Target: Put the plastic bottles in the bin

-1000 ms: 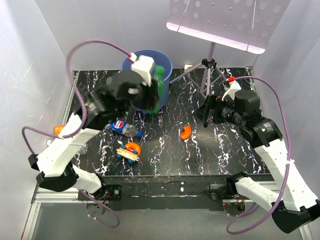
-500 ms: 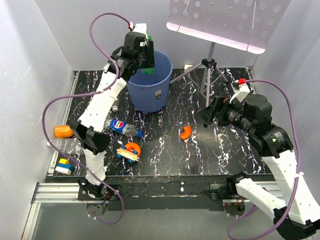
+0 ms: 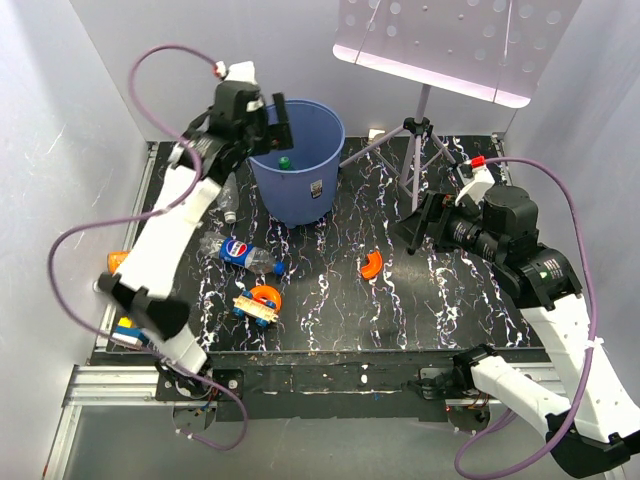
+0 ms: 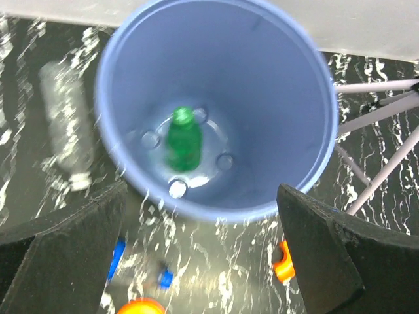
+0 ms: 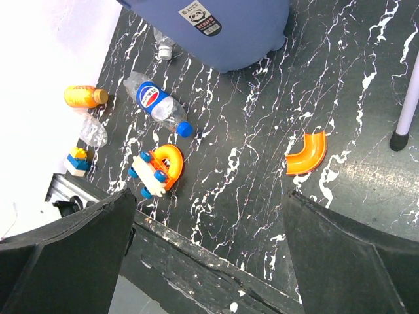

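The bin [image 3: 302, 205], a big blue bucket, stands at the back middle of the table. A green bottle [image 3: 285, 162] is dropping upright into it. My left gripper [image 3: 268, 125] hovers over the bin's left rim [image 4: 201, 196], open and empty. A Pepsi-labelled bottle [image 3: 243, 254] lies in front of the bin [image 5: 157, 104]. Left of the bin lies a clear bottle [image 3: 229, 200], and an orange bottle [image 5: 84, 97] lies at the far left edge. My right gripper [image 3: 418, 226] hangs open and empty over the table's right half [image 5: 208, 196].
A tripod stand [image 3: 415, 150] rises right of the bin under a white perforated panel [image 3: 450, 40]. An orange curved piece [image 3: 371, 264] and a toy car with an orange arch [image 3: 259, 302] lie mid-table. Toy blocks [image 5: 77, 160] and a crushed clear bottle [image 5: 95, 133] sit at the left edge.
My left arm carried the green bottle back from the bin's front to above it. Its jaws then opened and the bottle is dropping in. The right arm barely shifted.
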